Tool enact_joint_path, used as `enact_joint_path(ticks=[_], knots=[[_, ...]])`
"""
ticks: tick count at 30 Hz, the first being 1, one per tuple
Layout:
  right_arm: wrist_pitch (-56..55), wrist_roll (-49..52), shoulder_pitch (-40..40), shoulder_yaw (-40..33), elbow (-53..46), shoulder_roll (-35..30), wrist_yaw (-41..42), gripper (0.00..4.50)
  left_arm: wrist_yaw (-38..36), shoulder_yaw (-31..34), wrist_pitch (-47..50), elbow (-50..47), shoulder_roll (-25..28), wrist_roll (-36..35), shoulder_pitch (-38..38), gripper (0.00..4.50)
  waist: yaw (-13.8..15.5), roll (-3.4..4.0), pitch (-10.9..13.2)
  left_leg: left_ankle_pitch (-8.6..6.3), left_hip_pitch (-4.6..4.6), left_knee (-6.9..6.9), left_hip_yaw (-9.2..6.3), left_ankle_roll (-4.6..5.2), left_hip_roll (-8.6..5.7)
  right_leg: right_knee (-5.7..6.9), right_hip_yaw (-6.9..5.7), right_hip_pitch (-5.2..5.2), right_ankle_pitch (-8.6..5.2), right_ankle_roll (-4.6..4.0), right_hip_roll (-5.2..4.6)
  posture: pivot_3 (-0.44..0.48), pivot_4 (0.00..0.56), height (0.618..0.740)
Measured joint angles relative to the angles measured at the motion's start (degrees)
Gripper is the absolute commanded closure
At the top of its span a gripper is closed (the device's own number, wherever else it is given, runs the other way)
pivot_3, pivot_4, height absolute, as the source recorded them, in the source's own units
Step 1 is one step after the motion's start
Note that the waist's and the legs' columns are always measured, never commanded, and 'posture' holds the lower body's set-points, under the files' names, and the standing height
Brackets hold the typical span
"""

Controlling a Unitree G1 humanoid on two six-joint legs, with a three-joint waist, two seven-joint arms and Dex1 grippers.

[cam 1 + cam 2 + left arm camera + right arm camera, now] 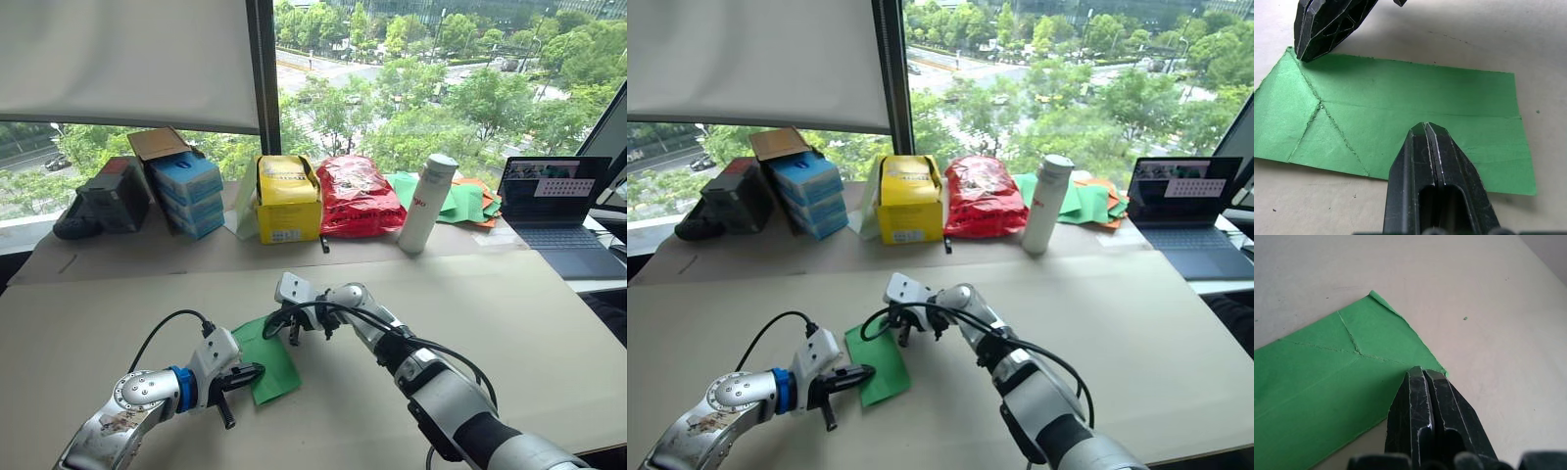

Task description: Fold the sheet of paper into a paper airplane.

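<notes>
The sheet of paper [268, 358] lay flat on the pale desk [509, 323], folded into a long green rectangle. Its long axis ran from near the robot away toward the window, slanting slightly to the robot's left at the far end. Crease lines crossed it, one running lengthwise and diagonal ones meeting near its far end, where one corner curled up a little.

The left tool [247, 374] had its two black fingers pressed together, gripping nothing, with the tips lying over the paper's near left edge. The right tool [292, 329] was likewise closed with nothing between its fingers, its tips set at the paper's far end near a corner.

Along the back of the desk stood a dark case [103, 201], a stack of blue boxes [186, 191] with a brown carton on top, a yellow box [287, 199], a red bag [356, 196], a white bottle [428, 203], a heap of green and orange sheets [466, 201] and an open laptop [558, 211]. Behind them a large window [431, 78] showed trees and a road, with a pale blind [127, 59] drawn partway down on the left.
</notes>
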Motion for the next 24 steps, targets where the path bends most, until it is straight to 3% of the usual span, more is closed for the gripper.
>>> enact_joint_path(ticks=[6, 16, 24], knots=[[-0.38, -1.11, 0.80, -0.08, -1.62, -0.51, 1.71, 4.45, 0.04, -0.01, 0.18, -0.06, -0.01, -0.05, -0.10, 4.50, -0.03, 0.04, 0.01, 0.00, -0.03, -0.01, -0.02, -0.01, -0.01, -0.01, 0.03, 0.00, 0.00, 0.00, -0.04, 0.000, 0.150, 0.740], [6.69, -1.67, 12.77, 0.76, -23.13, -6.18, 6.46, 4.45, 0.12, 0.11, 1.03, -0.98, 0.01, -0.13, 0.35, 4.50, -0.02, 0.12, -0.02, -0.04, -0.07, -0.05, -0.02, 0.06, -0.03, -0.10, 0.05, 0.01, 0.00, 0.00, -0.16, 0.000, 0.150, 0.740], [12.46, -1.68, 17.12, 2.60, -33.53, -9.13, 7.78, 4.45, -0.07, -0.11, 1.12, -0.95, 0.01, -0.11, -0.08, 4.50, 0.10, 0.13, -0.02, -0.06, -0.07, -0.05, -0.02, 0.11, -0.04, -0.17, 0.02, 0.01, -0.01, 0.00, -0.18, 0.000, 0.150, 0.740]])
